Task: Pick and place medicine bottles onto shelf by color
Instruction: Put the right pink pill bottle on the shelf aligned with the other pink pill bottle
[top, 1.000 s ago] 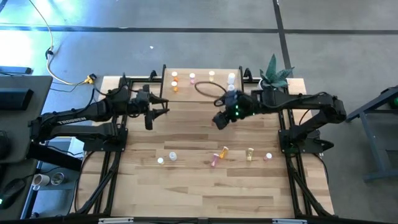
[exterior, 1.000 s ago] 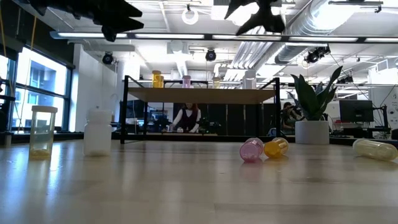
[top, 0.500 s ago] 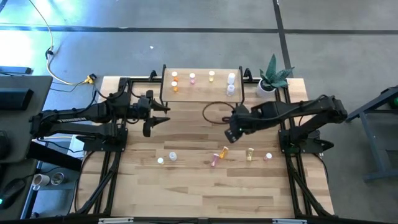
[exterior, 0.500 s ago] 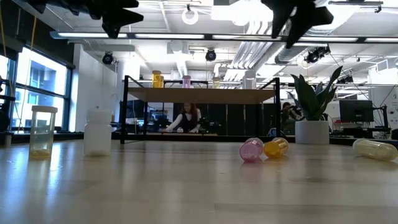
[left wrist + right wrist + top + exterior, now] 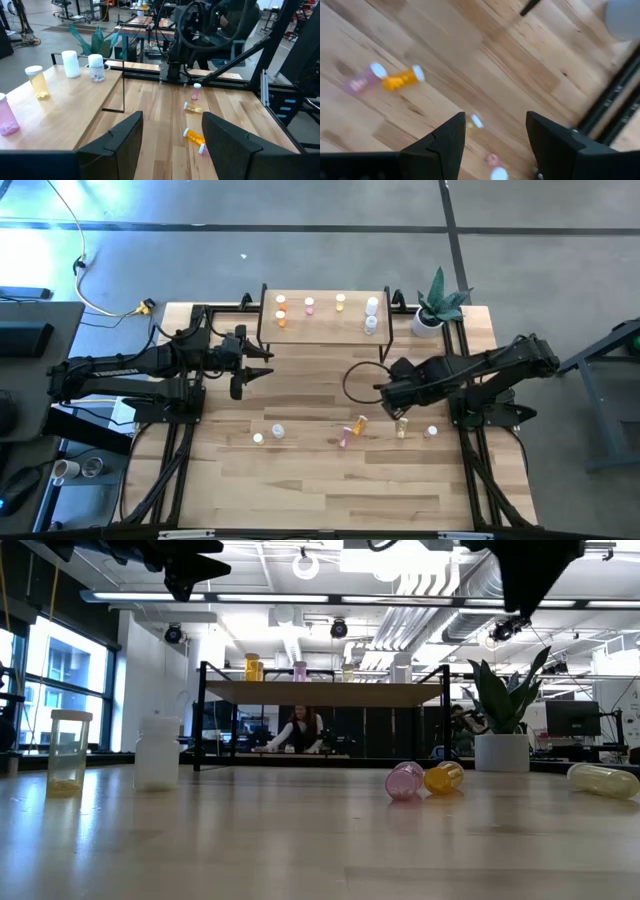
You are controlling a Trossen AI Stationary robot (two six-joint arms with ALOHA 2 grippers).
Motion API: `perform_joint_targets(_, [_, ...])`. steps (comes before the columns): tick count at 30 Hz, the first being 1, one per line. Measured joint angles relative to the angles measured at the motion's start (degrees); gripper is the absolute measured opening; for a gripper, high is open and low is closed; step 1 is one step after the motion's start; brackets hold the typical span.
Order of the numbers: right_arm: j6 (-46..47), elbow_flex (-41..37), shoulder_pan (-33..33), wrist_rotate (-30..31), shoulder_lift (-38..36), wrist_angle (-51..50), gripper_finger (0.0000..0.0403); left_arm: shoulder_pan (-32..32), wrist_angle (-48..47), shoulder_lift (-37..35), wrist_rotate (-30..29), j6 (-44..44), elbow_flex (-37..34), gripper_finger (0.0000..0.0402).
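The light-wood shelf stands at the table's far edge with orange, pink, yellow and white bottles upright on it. On the table nearer the front, a pink bottle, an orange one and a yellow one lie on their sides. A small pink bottle and two pale ones stand upright. My right gripper is open and empty above the yellow bottle. My left gripper is open and empty, left of the shelf.
A potted plant stands at the far right corner beside the shelf. Black frame rails run along the table's left and right sides. A cable loop hangs by my right arm. A person sits beyond the table in the low view.
My right gripper has left the shelf's right end. It has gone toward the table's near and right edges and down, and now stands over the lying yellow bottle. The bottles have not moved.
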Motion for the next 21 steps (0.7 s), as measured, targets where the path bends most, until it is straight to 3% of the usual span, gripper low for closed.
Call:
perform_joint_targets(5, [-3.19,-0.41,1.17,0.0,-0.31,-3.13,0.0199,0.0,0.0,0.0,-0.02,0.09,0.0,0.0195])
perform_joint_targets(9, [-4.2,-6.15,2.36,-1.13,-3.27,-2.42,0.0199,0.0,0.02,0.0,-0.1,-0.1,0.0,0.0195])
perform_joint_targets(16, [2.8,-17.6,7.45,-4.12,-11.58,6.33,0.0199,0.0,0.05,0.0,-3.93,-6.31,0.0,0.0195])
perform_joint_targets(21, [14.28,-24.05,13.0,-2.7,-17.49,9.54,0.0199,0.0,0.05,0.0,-4.39,-9.21,0.0,0.0195])
